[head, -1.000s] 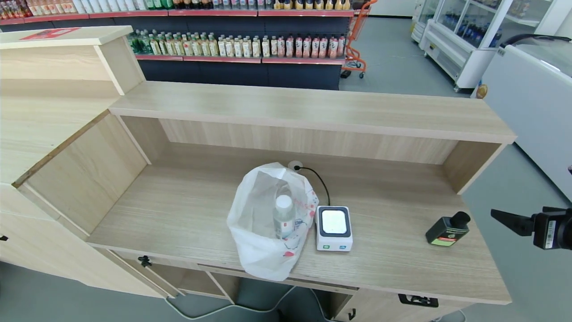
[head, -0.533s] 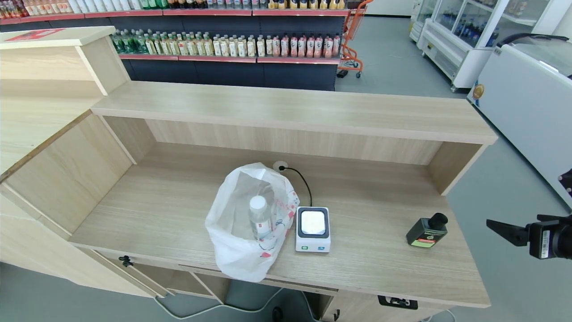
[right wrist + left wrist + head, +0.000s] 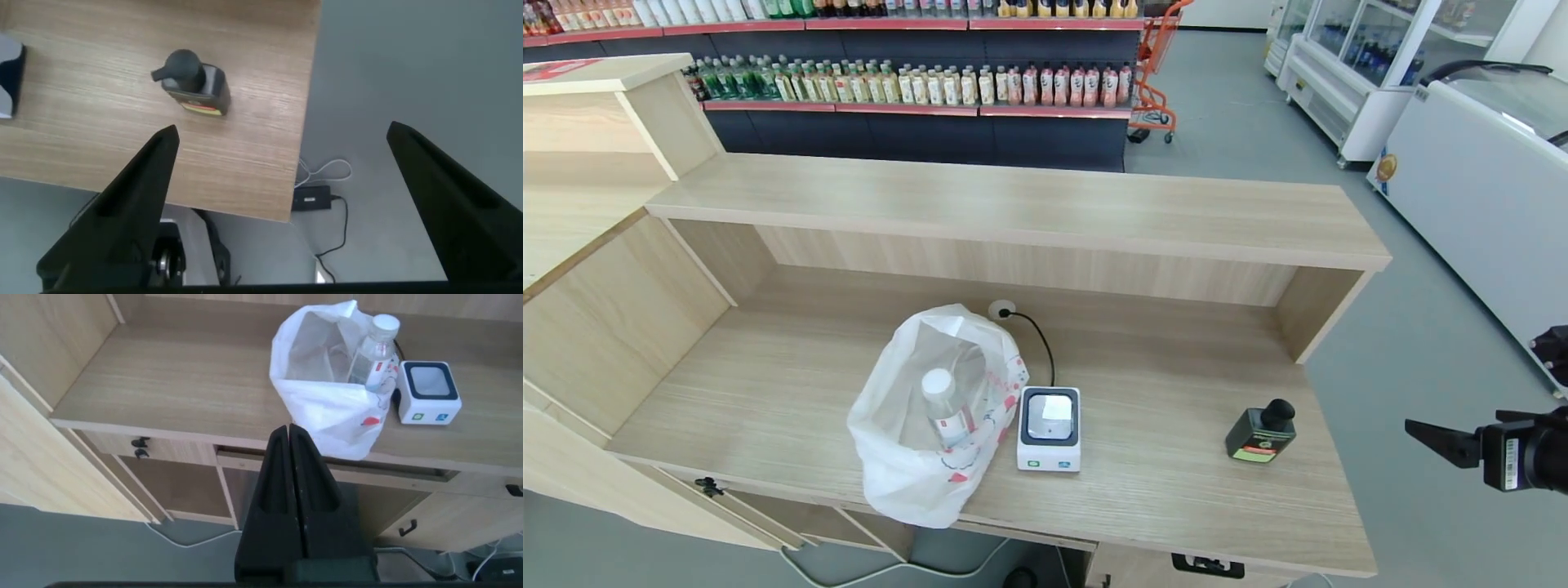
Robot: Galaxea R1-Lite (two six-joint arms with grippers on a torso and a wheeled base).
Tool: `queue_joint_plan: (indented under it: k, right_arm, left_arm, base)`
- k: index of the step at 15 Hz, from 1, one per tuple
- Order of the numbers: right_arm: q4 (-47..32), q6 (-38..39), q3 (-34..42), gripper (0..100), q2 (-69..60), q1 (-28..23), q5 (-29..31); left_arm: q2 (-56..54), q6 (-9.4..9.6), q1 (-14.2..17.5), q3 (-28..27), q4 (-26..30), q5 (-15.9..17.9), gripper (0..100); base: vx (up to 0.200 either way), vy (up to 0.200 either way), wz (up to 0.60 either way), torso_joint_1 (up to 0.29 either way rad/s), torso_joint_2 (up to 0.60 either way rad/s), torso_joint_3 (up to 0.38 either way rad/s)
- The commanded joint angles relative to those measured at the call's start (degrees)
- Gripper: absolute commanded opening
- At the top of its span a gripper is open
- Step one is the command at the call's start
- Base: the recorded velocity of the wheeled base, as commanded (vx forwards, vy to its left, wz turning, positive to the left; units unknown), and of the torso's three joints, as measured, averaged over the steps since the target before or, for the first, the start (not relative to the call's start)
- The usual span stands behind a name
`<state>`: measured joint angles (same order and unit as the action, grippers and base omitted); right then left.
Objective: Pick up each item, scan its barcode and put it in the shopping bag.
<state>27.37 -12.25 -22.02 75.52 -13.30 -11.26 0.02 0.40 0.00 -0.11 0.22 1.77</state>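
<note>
Right gripper [image 3: 282, 135] hangs with its two black fingers spread wide and nothing between them, out past the right end of the wooden counter [image 3: 1160, 498] and over grey floor. On the counter near that end, apart from the gripper, stands a dark green bottle [image 3: 1260, 431] with a rounded black cap, upright and untouched. Left gripper [image 3: 288, 437] has its fingers pressed flat together, holding nothing, and sits off the counter's front edge, on the robot's side of the shopping bag [image 3: 907, 457]. That white plastic bag stands open toward the left of the counter, its bottom slightly overhanging the front edge. Inside it a clear bottle [image 3: 943, 412] with a white cap stands leaning a little. Just beside the bag, on its right, sits a small white scanner [image 3: 1049, 427] with a dark-framed window facing up; a black cable [image 3: 1036, 335] runs from it to a round port in the counter behind.
</note>
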Motion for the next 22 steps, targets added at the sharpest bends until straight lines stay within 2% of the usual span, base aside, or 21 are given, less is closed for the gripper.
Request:
queue_joint_plan:
  k: [1, 7, 15, 18, 22]
  right_arm:
    - [0.1, -0.3, 0.5, 100, 0.4, 0.0, 0.0]
    - [-0.4, -3.6, 2.2, 100, 0.6, 0.5, 0.0]
    - [0.1, -22.2, 0.8, 100, 13.0, 0.5, 2.4]
    - [4.3, -27.5, -0.9, 100, 20.1, 1.2, 1.9]
    - [12.4, -30.7, -1.7, 100, 28.7, 4.2, -3.1]
  left_arm:
    - [0.1, 0.04, 0.0, -0.1, 0.0, 0.0, 0]
    - [0.1, 0.04, 0.0, -0.1, 0.0, 0.0, 0]
    - [0.0, 0.04, 0.0, -0.1, 0.0, 0.0, 0]
    - [0.1, 0.04, 0.0, -0.1, 0.0, 0.0, 0]
    - [0.1, 0.04, 0.0, -0.1, 0.0, 0.0, 0]
  base:
    - [0.000, 0.000, 0.00, 0.000, 0.00, 0.000]
    - [0.000, 0.000, 0.00, 0.000, 0.00, 0.000]
    - [0.000, 0.000, 0.00, 0.000, 0.00, 0.000]
    - [0.000, 0.000, 0.00, 0.000, 0.00, 0.000]
    - [0.000, 0.000, 0.00, 0.000, 0.00, 0.000]
